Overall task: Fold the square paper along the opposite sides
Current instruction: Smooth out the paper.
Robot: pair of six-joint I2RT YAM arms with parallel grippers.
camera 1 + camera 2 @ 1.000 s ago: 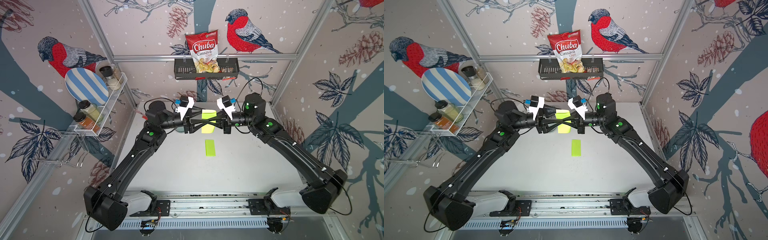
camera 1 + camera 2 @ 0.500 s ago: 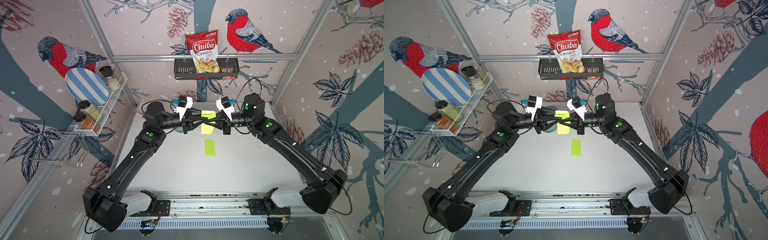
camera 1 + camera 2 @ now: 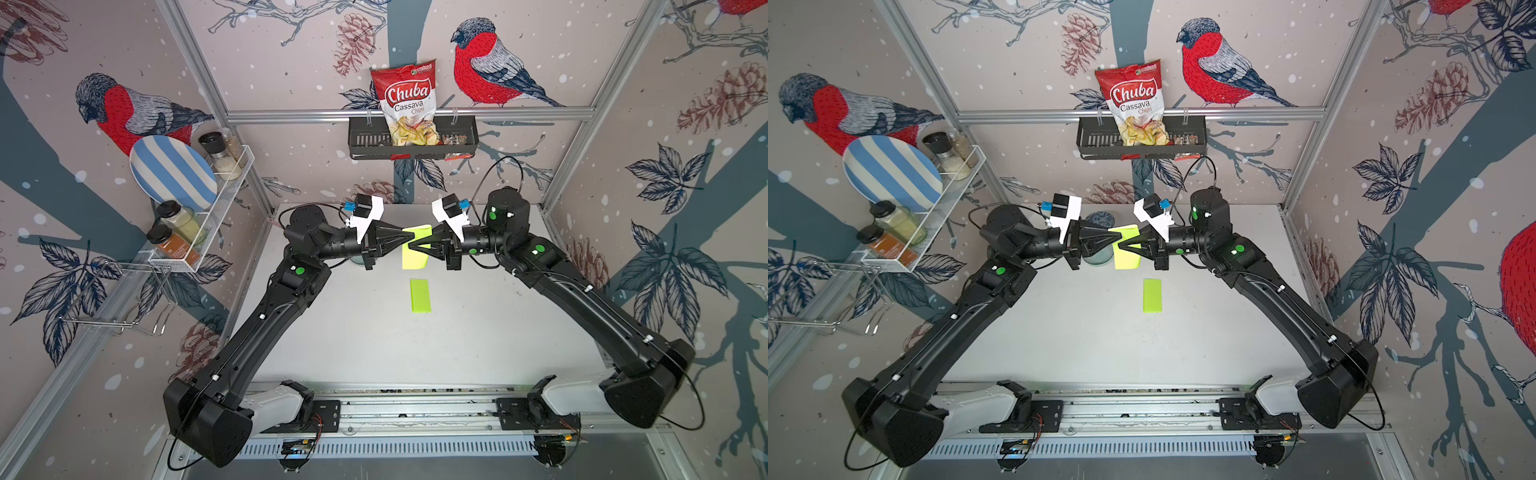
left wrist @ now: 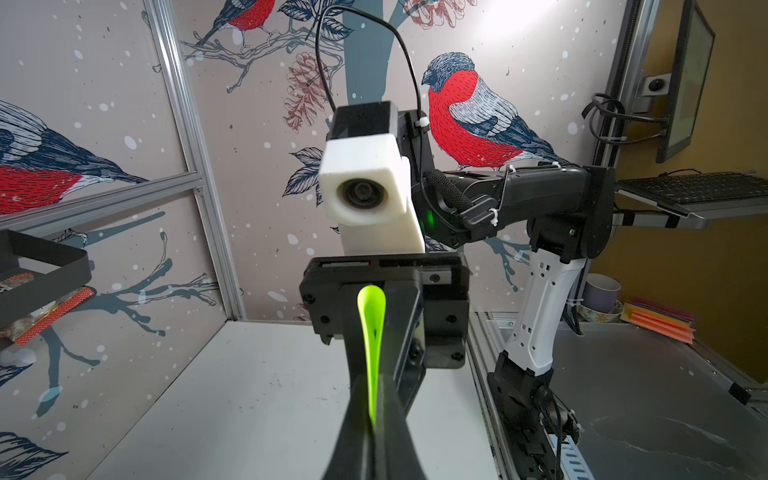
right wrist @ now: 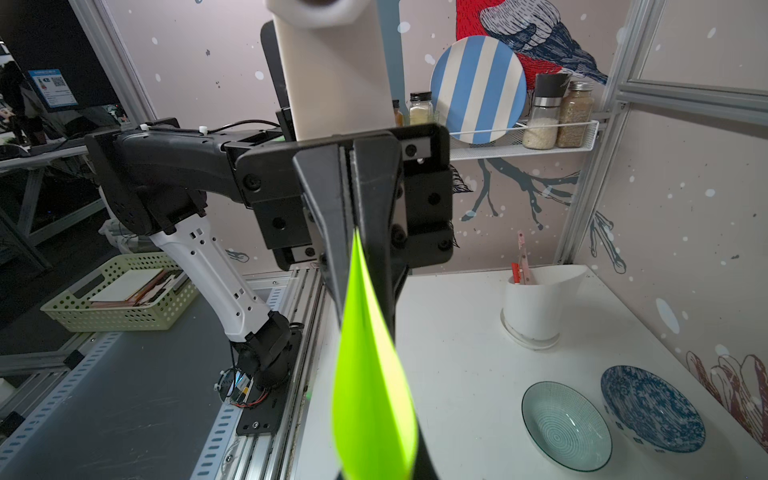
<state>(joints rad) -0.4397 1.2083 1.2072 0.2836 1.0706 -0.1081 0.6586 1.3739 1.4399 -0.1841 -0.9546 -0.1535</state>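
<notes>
Yellow-green paper (image 3: pixel 417 257) hangs clear of the surface (image 3: pixel 374 340) between the two hands, bent double into a loop (teardrop edge-on in both wrist views): left hand (image 3: pixel 411 237) pinches one side, right hand (image 3: pixel 410 246) pinches the opposite side, tips nearly meeting, and a folded green strip (image 3: pixel 420 295) lies flat on the surface nearer the arm bases. Left hand's jaws stood apart a second ago, now clamped; right hand's grip unchanged. Black wall basket (image 3: pixel 365 143) holds a chips bag (image 3: pixel 409 104), wire rack (image 3: pixel 220 208) holds a striped plate (image 3: pixel 172 174) and spice jars (image 3: pixel 178 223), white cup (image 5: pixel 534 311) holds pink sticks (image 5: pixel 520 257).
</notes>
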